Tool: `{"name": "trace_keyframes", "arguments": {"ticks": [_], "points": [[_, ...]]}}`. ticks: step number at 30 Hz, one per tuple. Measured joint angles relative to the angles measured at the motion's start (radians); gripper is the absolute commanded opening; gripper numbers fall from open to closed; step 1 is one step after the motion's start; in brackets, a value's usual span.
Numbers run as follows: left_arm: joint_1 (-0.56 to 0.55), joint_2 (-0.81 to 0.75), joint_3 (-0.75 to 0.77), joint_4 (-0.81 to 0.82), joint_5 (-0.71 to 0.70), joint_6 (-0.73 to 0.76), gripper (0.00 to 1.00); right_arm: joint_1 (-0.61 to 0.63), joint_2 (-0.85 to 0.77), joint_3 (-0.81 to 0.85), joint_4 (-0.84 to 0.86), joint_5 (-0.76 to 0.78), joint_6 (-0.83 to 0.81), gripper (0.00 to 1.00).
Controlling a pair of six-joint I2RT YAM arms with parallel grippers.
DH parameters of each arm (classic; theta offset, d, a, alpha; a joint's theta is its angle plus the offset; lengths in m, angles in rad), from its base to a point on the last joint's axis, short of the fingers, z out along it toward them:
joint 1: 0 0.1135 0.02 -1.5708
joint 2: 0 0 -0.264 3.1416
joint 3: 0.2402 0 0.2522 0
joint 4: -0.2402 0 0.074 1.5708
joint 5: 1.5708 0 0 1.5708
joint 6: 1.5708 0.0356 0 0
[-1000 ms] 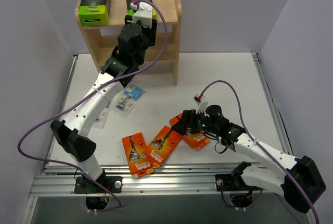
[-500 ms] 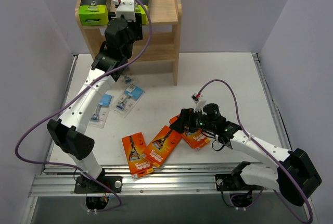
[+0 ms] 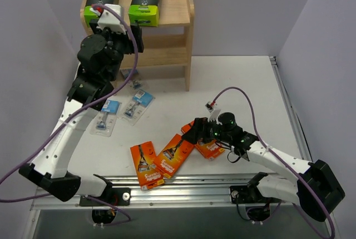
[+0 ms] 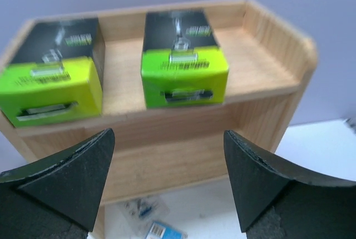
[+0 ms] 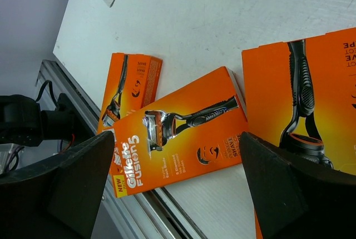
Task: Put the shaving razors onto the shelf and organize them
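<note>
Both black-and-green boxes point(image 4: 183, 66) stand on the top tier of the shelf point(image 4: 267, 55), but that part of the job looks still under way; the left claw point(image 4: 168, 139) hangs in front of that tier with its fingers spread wide and nothing between them; one green box sits straight ahead of it, the other ahead and off toward one finger, both apart from the fingers. The lower tiers, below and beyond this claw, look bare as far as can be seen. The step in hand appears to be arranging the green boxes; the right claw point(image 5: 173, 139) hovers over the orange ones, fingers spread and holding nothing. One orange box lies flat on the table point(image 3: 239, 83) directly beneath the gap, a second sits just beyond one finger with its corner touching or lapping the first (which, I cannot tell), and a third lies under the other finger. The next move probably calls for the left claw to go back to the right-hand green box; the right claw may later come straight down and pinch the middle box across its narrow width; since the box lies flat, the fingertips need to catch its edges without dragging its neighbours. The blister packs point(image 3: 138, 104) lie on the table well away from the right claw and down below the left one; they are likely not the left claw's next pick.
</note>
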Motion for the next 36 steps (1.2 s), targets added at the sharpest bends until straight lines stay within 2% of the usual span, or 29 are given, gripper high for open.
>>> {"name": "trace_keyframes", "arguments": {"ticks": [3,8,17,24,29,36], "points": [[-0.004,-0.034,0.066,0.002,0.029,0.008,0.93,-0.002,0.000,0.000,0.008,-0.006,0.003,0.93],[-0.007,0.043,0.276,0.001,0.058,0.039,0.96,-0.006,0.000,0.000,0.012,-0.011,0.003,1.00],[-0.008,0.360,0.623,-0.076,0.085,0.091,0.98,-0.006,0.034,0.000,0.014,-0.026,0.002,1.00],[-0.008,0.610,0.893,-0.172,0.099,0.141,0.95,-0.019,0.086,0.000,0.014,-0.045,-0.008,1.00],[-0.002,0.698,0.988,-0.188,0.101,0.166,0.94,-0.035,0.116,0.000,0.017,-0.056,-0.022,1.00],[0.032,0.745,1.021,-0.184,0.087,0.209,0.94,-0.058,0.158,0.000,0.050,-0.078,-0.024,1.00]]}}
